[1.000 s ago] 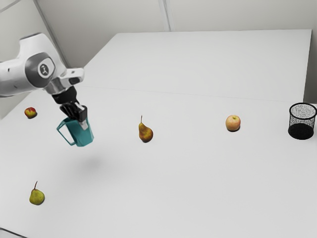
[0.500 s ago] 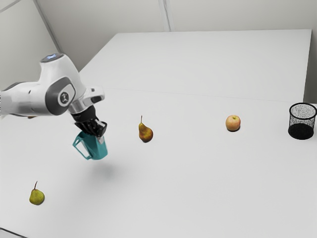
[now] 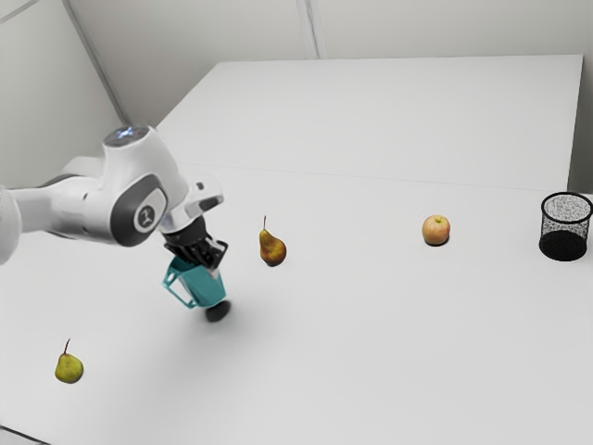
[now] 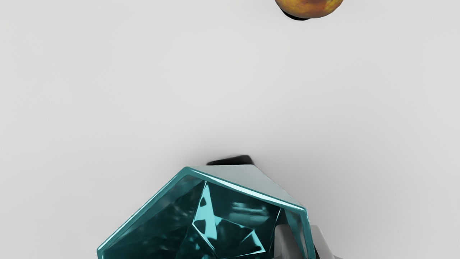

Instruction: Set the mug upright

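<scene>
The teal mug (image 3: 206, 289) is tilted, mouth upward, low over the desk (image 3: 371, 352), its wall pinched by the end effector (image 3: 215, 267), one finger inside, one outside. A brown pear (image 3: 272, 250) sits near; a green pear (image 3: 69, 369), an apple (image 3: 435, 230) and a mesh bin (image 3: 564, 246) lie farther off.

Bright, diffuse light washes a pale table (image 3: 389, 343) in near-even white.
A broad, soft-edged gray shadow spreads around a small, near-black patch beneath the mug (image 3: 206, 287), whose rim (image 4: 251, 191) catches a crisp white glare in the wrist view as pale cyan glints break up its dark interior; tight, dark shadows hug the undersides of the brown pear (image 3: 272, 250) and apple (image 3: 435, 229).
</scene>
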